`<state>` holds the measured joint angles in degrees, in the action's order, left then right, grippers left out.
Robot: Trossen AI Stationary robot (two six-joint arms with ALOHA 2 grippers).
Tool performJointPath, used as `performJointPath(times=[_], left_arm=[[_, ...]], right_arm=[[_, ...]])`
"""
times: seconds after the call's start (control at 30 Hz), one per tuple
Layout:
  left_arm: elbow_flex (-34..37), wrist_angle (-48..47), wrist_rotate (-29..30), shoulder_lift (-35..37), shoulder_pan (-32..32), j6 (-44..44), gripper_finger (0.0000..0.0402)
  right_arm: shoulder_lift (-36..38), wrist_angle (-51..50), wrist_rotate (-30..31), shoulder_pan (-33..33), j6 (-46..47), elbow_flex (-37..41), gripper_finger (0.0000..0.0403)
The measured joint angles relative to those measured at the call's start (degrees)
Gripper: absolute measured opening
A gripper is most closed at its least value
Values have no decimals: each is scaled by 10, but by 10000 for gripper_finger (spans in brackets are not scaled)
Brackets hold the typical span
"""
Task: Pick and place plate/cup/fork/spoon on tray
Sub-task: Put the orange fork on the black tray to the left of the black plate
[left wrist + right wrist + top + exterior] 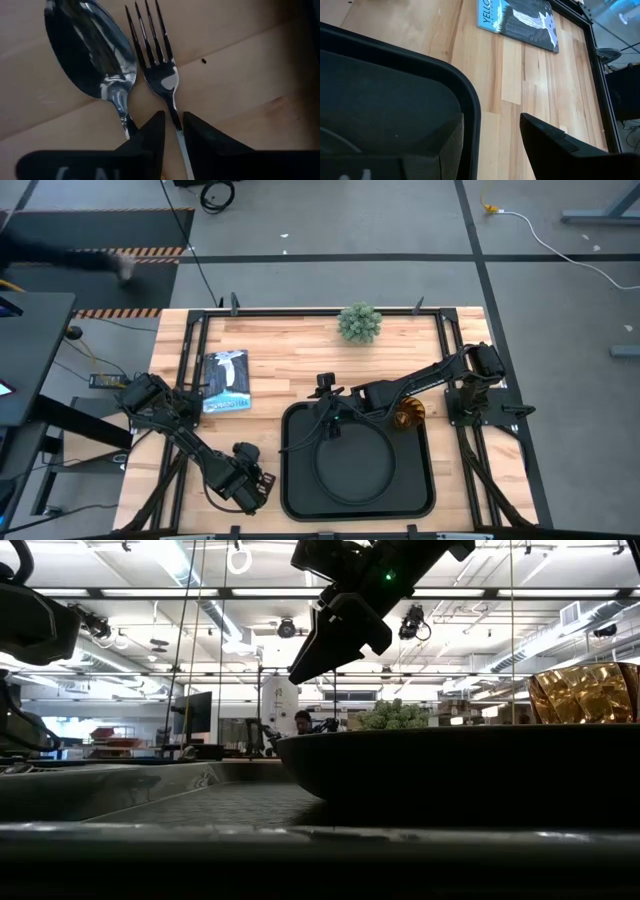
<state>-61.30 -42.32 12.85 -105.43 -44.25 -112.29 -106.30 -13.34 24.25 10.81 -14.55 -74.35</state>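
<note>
The black tray [420, 490] lies at the table's near middle, and the round black plate [355, 460] lies on it. The amber cup [408, 417] stands in the tray's far right corner. The fork [159, 70] and the spoon [95, 50] lie side by side on the wood left of the tray. My left gripper [174, 131] is low over them and narrowly open, its fingers on either side of the fork's neck. My right gripper [328, 420] hangs open and empty above the tray's far left corner [465, 95]. My left gripper points down with one finger on each side of the fork's neck [174, 112], just behind the tines. A strip of wood shows between the neck and one finger [152, 137]. I cannot tell whether the other finger touches the neck. The fork lies flat on the table.
A blue book [228, 380] lies at the far left of the table, and a small green plant [360, 323] stands at the far middle. The spoon lies close beside the fork. In the low view the plate's rim [450, 755] and the cup [590, 690] fill the foreground.
</note>
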Motion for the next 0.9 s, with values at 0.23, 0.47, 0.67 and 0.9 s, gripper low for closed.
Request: performJointPath(times=[0.23,0.47,0.67,0.9], left_arm=[[0,4,4,0,1,0,19],[2,5,1,13,5,-4,16],[2,6,19,17,12,0,16],[2,22,22,19,28,18,18]], right_arm=[[1,-2,-1,1,-2,0,201],[61,-25,-4,2,-29,0,201],[145,-76,1,-7,-30,0,201],[230,-131,-18,-16,-32,0,201]])
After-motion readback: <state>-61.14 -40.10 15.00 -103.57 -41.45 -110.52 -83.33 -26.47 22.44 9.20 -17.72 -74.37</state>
